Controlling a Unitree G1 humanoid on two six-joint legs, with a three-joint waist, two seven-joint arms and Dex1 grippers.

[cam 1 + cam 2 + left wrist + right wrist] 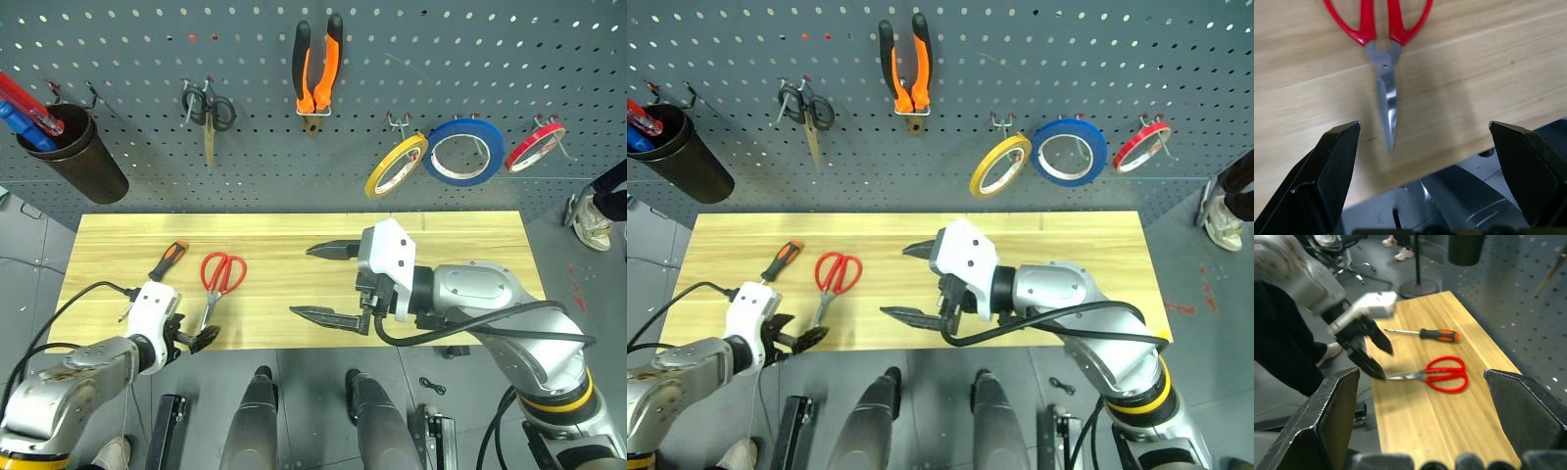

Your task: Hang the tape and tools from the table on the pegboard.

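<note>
Red-handled scissors (221, 277) lie on the pale wooden table (470, 245) at its left, blades toward the front edge. A short orange-and-black screwdriver (167, 262) lies just left of them. My left gripper (201, 338) is open at the front edge, right by the scissors' blade tip (1390, 142), which lies between its fingers without touching them. My right gripper (318, 282) is open and empty above the table's middle, pointing left. On the pegboard (118, 39) hang the orange-and-black pliers (317, 69) and the yellow tape (396, 164).
A dark cup (76, 157) with long red and blue tools hangs at the pegboard's left. Black-handled scissors (209, 116), a blue ring (464, 152) and a red ring (534, 147) hang on hooks. A person's shoe (590, 220) stands past the table's right end.
</note>
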